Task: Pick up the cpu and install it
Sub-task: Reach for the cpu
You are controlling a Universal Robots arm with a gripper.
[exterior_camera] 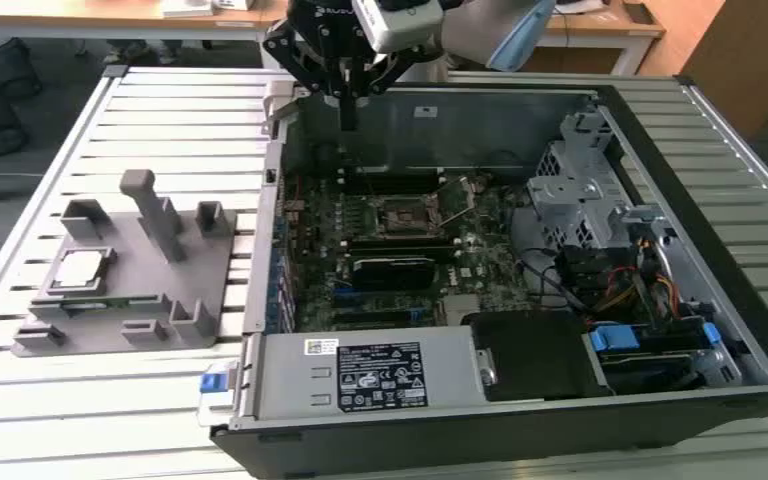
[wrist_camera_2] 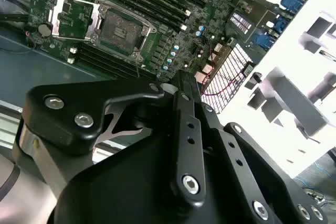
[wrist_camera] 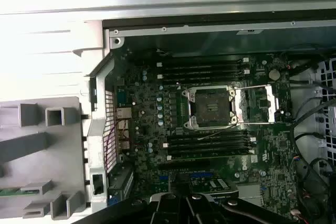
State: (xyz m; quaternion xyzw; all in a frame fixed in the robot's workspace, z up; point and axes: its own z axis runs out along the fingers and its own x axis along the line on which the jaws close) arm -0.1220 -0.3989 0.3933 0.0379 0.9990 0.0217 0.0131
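Silver-grey and flat, the cpu (exterior_camera: 80, 268) lies in a shallow square recess of the matte grey fixture (exterior_camera: 144, 300). The fixture sits out on the slatted metal table (exterior_camera: 184, 130) at the exterior view's left, well apart from the arm. A nest like that, I judge, keeps the chip square and at a known spot for a grasp from above. The black gripper (exterior_camera: 348, 122) hangs high over the far side of the open case (exterior_camera: 491, 110), its fingers drawn together into one narrow stem with nothing between them. In the second wrist view the two bolted finger bars likewise meet at their ends. Below, the green motherboard (exterior_camera: 478, 250) lies flat on the case floor, so its parts are reached straight down. The socket (wrist_camera: 210, 107) is a dark square frame with a dull bed, bare of any chip. Its steel load plate (wrist_camera: 262, 106) is swung open to one side with the thin wire lever released — laid ready, it seems, to receive the part. Long black memory slots (wrist_camera: 205, 69) run along both sides of it. Judging by where the chip rests, the pick has not yet been made — the arm is nearer the board than the fixture.
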